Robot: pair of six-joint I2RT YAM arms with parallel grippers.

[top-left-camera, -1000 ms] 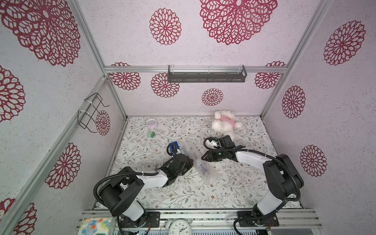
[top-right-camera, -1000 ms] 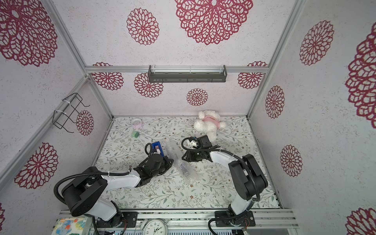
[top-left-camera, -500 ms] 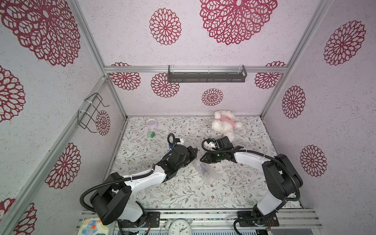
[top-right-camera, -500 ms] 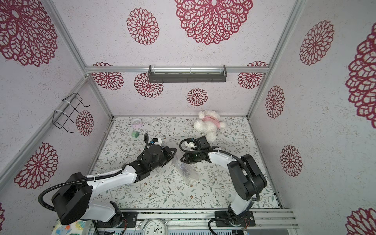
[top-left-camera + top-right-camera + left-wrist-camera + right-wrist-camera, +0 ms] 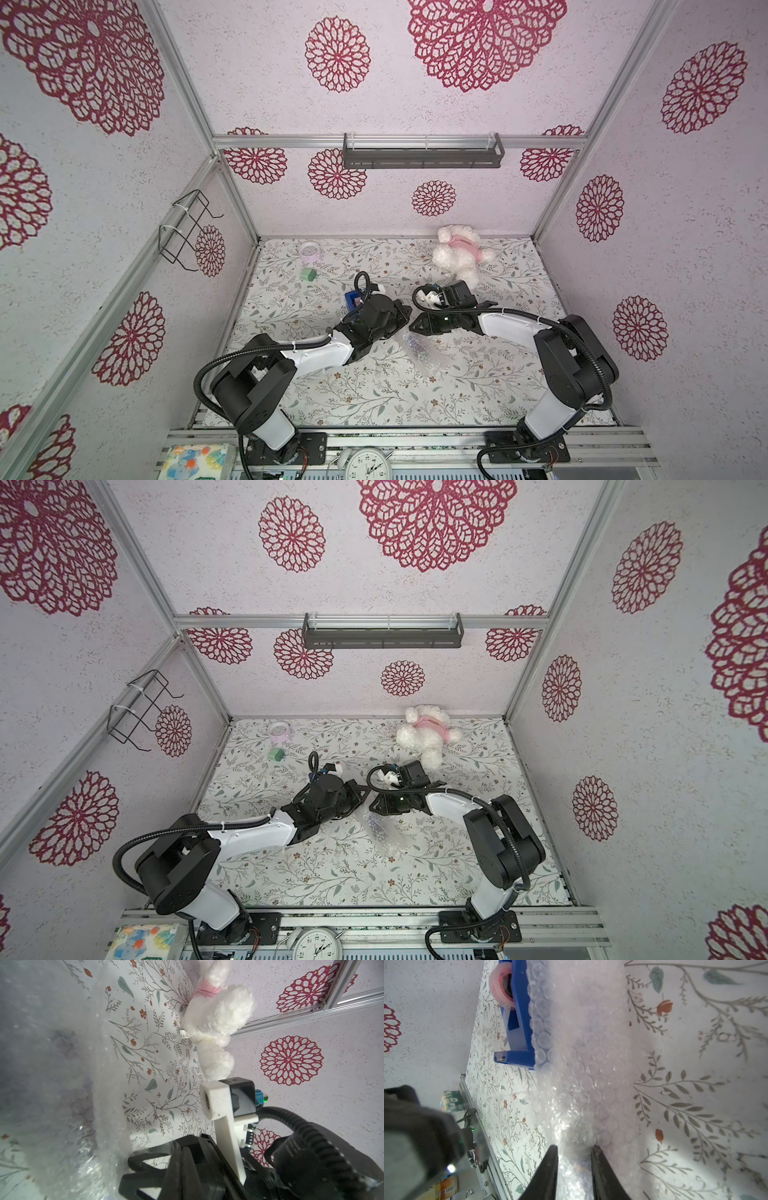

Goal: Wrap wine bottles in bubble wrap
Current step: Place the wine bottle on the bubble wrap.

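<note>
- right claw (image 5: 574, 1148): jaws part-way apart, one on each side of the bubble wrap (image 5: 577, 1088) roll. The wrap fills the gap between them. Can't tell if they actually squeeze it.
- left claw (image 5: 404, 311): clenched. Its tips show at the bottom of the left wrist view, where blurred wrap sits right against the lens. Can't tell if it pinches any wrap.
- both claws sit nearly tip to tip in both top views, around the middle of the roll.
- wine bottle (image 5: 414, 345): only a purple smudge inside the wrap. It lies flat on the floral table (image 5: 374, 395), right at the right claw's tips.
- long axis: diagonal in the top views, running past the claw tips toward the table's front, on the right arm's side. In the right wrist view the roll runs straight out ahead of the claw, in line with the jaws.
- neck/cap end: hidden by the wrap, can't tell which way it points.
- blue tape dispenser (image 5: 519, 1022): ahead of the right claw, just beside the roll. The wrap edge overlaps it in view, contact unclear. It sits just behind the left claw in a top view.
- white teddy bear (image 5: 457, 253): beyond the right claw, well apart, by the back wall.
</note>
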